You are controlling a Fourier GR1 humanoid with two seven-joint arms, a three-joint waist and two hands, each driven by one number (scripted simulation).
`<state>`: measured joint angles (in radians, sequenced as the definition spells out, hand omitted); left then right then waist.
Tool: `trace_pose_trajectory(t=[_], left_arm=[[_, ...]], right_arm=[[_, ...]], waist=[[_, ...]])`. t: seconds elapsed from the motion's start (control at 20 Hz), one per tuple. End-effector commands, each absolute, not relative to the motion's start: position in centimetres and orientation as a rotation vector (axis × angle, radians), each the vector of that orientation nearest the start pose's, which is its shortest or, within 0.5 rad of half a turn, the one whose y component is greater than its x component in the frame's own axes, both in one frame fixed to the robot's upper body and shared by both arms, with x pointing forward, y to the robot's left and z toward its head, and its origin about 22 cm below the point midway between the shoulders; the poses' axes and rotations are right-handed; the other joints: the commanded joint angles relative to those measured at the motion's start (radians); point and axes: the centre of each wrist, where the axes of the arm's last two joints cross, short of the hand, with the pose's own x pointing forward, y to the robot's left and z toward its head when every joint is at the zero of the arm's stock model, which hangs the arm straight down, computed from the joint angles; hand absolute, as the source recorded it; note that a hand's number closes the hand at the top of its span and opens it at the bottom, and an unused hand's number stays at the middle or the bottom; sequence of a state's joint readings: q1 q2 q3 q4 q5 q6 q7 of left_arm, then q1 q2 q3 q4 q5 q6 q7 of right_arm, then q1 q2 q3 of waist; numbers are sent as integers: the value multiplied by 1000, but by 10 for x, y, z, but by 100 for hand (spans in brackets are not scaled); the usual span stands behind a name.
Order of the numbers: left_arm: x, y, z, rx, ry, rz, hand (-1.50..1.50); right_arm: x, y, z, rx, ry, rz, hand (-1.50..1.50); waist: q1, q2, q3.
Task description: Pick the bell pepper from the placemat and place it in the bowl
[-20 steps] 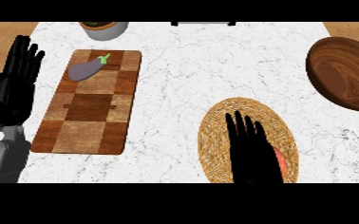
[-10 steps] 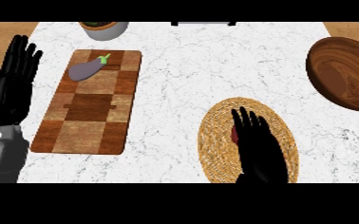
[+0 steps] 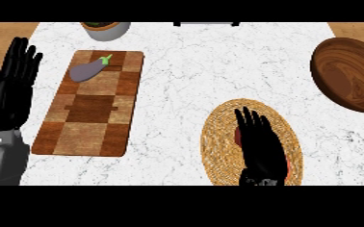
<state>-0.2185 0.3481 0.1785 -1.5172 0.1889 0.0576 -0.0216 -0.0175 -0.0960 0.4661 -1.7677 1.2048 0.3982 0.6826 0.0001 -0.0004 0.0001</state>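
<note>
A round woven placemat [image 3: 215, 139] lies at the lower right of the marble counter. My right hand [image 3: 259, 146] is spread flat over it with straight fingers, open. The red bell pepper [image 3: 237, 135] shows only as thin slivers at the hand's edges; most of it is hidden under the palm. The dark wooden bowl [image 3: 341, 74] sits at the right edge, well beyond the hand, with nothing visible in it. My left hand [image 3: 16, 84] rests open at the left edge, fingers up.
A checkered wooden cutting board [image 3: 89, 120] lies left of centre with a purple eggplant [image 3: 88, 70] on its far end. A grey pot [image 3: 107, 29] stands at the back left. A dark item [image 3: 206, 23] sits at the back edge.
My right hand has slid a little to the right and farther away over the placemat, covering more of the pepper. The left hand has stayed still.
</note>
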Motion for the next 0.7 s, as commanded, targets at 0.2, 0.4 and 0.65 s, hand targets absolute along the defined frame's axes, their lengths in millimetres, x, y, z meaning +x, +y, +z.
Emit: trace_pose_trajectory(t=[0.2,0.4,0.65], left_arm=[[303,331,81,248,-1788,24,0],[284,316,79,262,-1791,47,0],[283,331,84,244,-1774,32,0]], right_arm=[[234,-128,28,-939,-901,1213,-150],[223,-136,18,-961,-867,1161,-150],[236,-156,-7,-978,-799,1158,-150]], waist=[[-1,1,0],[0,-1,0],[1,0,0]])
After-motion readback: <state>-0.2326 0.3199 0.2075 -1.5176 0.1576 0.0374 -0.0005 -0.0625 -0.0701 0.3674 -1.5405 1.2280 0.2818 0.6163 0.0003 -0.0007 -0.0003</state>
